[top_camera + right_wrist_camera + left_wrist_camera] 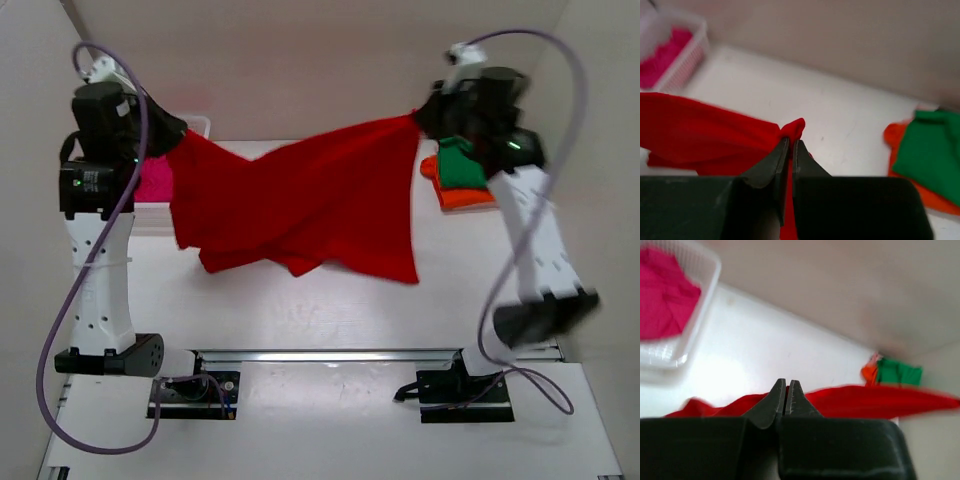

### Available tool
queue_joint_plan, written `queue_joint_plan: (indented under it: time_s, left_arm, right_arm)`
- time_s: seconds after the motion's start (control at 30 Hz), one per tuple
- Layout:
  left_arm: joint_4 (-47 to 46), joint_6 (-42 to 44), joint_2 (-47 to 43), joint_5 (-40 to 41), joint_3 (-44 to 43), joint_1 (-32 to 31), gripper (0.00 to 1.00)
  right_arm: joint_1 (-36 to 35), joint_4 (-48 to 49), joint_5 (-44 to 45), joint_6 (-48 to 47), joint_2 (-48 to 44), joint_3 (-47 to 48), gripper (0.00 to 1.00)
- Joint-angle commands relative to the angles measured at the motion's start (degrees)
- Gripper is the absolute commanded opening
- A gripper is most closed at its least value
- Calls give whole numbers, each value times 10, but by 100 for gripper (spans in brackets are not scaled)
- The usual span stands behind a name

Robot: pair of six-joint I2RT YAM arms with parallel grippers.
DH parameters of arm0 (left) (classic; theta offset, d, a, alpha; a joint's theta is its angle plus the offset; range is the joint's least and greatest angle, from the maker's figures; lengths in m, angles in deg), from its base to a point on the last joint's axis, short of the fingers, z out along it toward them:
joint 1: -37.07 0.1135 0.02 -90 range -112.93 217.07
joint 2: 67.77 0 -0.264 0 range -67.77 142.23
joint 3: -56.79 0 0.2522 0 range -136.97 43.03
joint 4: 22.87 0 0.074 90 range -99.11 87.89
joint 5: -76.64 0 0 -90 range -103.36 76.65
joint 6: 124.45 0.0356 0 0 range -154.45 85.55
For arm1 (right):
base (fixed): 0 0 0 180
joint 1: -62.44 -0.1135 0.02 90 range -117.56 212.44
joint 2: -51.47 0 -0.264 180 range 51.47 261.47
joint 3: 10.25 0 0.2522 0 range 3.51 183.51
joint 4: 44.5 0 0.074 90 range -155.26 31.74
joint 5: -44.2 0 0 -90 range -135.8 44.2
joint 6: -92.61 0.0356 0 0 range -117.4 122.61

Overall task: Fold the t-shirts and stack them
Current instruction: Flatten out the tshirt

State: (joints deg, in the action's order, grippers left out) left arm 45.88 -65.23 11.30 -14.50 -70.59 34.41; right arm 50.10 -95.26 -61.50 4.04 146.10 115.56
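Note:
The bright red t-shirt [310,200] hangs stretched in the air between both grippers, its lower part drooping toward the table. My left gripper [172,140] is shut on its left edge; the wrist view shows the jaws [786,382] pinched together with red cloth [865,401] trailing right. My right gripper [425,115] is shut on its right corner, a red fold [792,131] bunched between the jaws. The green t-shirt [458,165] lies folded on the orange t-shirt [465,198] at the back right. The magenta t-shirt [662,295] lies in the basket.
The white lattice basket [700,305] stands at the back left, beside my left arm. Pale walls close the back and sides. The arm bases and a rail [330,355] sit at the near edge.

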Motion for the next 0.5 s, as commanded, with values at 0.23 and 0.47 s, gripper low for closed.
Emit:
queue_joint_plan:
  time_s: [0.23,0.47]
  left_arm:
    - [-58,-16,-140,80,-58,-54,0]
    - [-100,-10,-152,187,-121,-203,0]
  right_arm:
    - [181,83,-197,102,-322,-83,0]
    - [214,105,-245,137,-333,-78,0]
